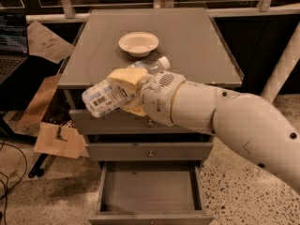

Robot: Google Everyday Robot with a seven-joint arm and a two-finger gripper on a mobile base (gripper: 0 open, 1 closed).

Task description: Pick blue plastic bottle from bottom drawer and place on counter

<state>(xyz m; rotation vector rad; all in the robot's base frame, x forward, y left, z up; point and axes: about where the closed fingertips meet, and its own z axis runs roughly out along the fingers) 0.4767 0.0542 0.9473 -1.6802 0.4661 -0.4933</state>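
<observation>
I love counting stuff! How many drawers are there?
3, stacked under the counter: the top drawer, partly behind the gripper holding the bottle; the middle drawer, shut; the bottom drawer, pulled open.

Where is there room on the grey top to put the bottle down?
The counter is bare on its whole right side, between the white bowl and the right edge. A narrower bare strip lies left of the bowl, and another behind it. The front, near the bowl, is crowded: the gripper hangs there, shut on the blue plastic bottle.
</observation>
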